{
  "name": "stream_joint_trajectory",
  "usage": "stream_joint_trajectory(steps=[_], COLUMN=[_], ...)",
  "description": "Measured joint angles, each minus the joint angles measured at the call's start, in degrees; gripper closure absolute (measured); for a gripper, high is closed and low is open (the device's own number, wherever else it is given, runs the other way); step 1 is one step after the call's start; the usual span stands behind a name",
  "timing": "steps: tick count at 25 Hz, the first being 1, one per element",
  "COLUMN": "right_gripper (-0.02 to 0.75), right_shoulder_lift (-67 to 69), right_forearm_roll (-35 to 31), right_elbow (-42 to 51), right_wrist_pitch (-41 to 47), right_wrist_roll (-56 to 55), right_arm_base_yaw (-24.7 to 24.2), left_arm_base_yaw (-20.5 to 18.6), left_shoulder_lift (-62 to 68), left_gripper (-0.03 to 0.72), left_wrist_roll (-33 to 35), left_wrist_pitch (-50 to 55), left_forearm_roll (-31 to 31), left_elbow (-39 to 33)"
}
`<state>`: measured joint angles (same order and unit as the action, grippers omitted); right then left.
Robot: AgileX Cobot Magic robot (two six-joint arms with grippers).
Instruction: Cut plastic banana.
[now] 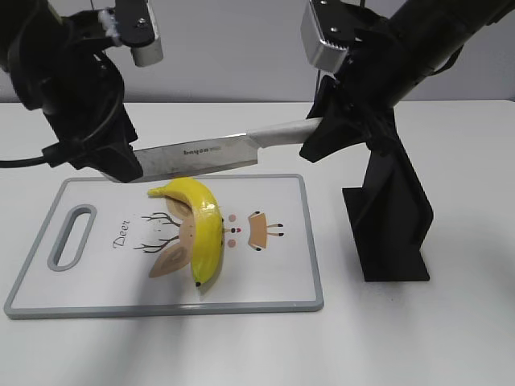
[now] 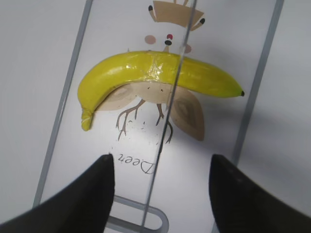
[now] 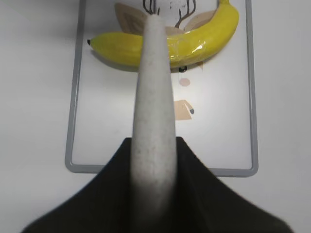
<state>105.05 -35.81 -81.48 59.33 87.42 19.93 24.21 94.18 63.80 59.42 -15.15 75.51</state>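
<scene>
The banana point(image 1: 199, 225) lies in the middle of the cutting board point(image 1: 282, 281). It looks light, hard and slippery. The right end effector point(image 1: 318, 137) grips the knife point(image 1: 201, 153). The left end effector point(image 2: 158, 187) is open; it should hold the blade's end.

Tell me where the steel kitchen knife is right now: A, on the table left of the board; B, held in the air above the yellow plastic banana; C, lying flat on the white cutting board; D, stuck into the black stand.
B: the right gripper holds the steel kitchen knife by its handle, blade above the yellow plastic banana.
</scene>
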Motion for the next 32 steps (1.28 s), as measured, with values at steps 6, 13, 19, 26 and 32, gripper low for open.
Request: stream_joint_trajectory(steps=[6, 13, 19, 26, 32], right_gripper=[0.573, 0.573, 0.573, 0.573, 0.57], right_shoulder_lift=[0.0, 0.0, 1.53, 9.36, 17.57], right_forearm_roll=[-1.57, -2.18, -2.36, 0.76, 5.39], right_elbow=[0.0, 0.0, -0.4, -0.5, -0.7], right_wrist_pitch=[0.0, -1.1, -1.58, -2.91, -8.2], right_wrist_roll=[1.18, 1.1, 1.21, 0.81, 1.01], right_arm_base_yaw=[0.0, 0.0, 0.0, 0.0, 0.23], left_arm_base_yaw=[0.0, 0.05, 0.05, 0.05, 0.31], left_shoulder_lift=[2.29, 3.14, 3.29, 8.01, 15.33], left_gripper=[0.146, 0.565, 0.667, 0.67, 0.67], left_wrist_roll=[0.88, 0.94, 1.93, 2.25, 2.86], left_wrist_pitch=[-2.15, -4.9, -4.9, -11.24, -24.46], left_forearm_roll=[-0.24, -0.3, 0.32, -0.63, -3.2], left_elbow=[0.11, 0.15, 0.15, -3.51, -9.54])
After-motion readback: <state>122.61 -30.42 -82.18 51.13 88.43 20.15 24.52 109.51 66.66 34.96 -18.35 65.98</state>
